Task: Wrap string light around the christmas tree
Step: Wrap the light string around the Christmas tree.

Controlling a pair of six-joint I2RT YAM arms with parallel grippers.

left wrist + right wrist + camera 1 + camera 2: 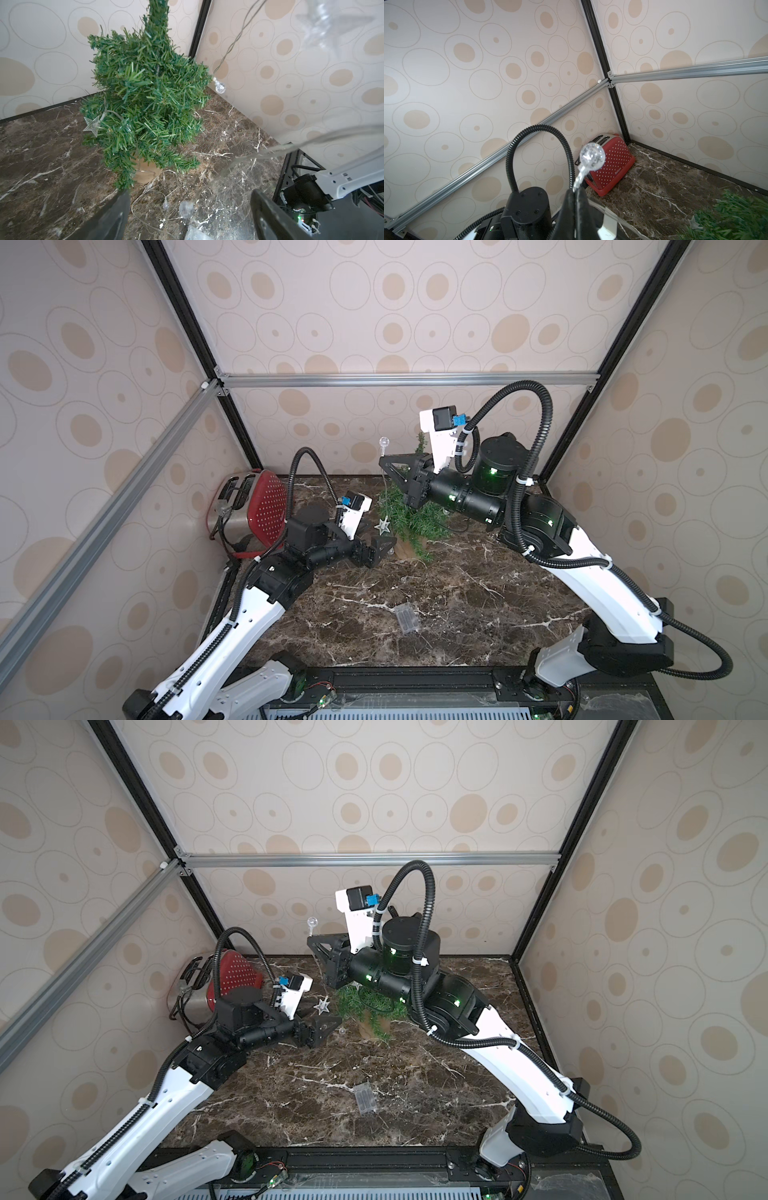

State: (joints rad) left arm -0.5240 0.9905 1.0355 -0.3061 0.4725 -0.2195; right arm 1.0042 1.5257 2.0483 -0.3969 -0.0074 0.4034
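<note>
Wrapping barely begun: on christmas tree [415, 518], upright at rear of table [457, 593], only one star bulb [92, 125] caught low, string light [220, 87] seemingly looped at base. Right gripper [576, 191] pinching it under ball bulb [591, 158], high beside treetop; left gripper [381, 549] spread wide near trunk. Upper turns left.

A: Where can a gripper pass on the dark brown marble table [478, 605]?
B: The front middle, from 5 to 7 o'clock, is open. Only the clear rectangular battery box [406, 618] lies there, at 6.
A: And around the green fir tree [411, 518] at 12?
B: Narrow. The red dotted toaster [253, 506] fills 10 o'clock. The thin clear-bulbed string light [382, 526] hangs at the tree's 9 o'clock side and lies loose before its tan base [145, 172]. The black-and-white right arm [465, 497] crosses above from 3 o'clock.
</note>
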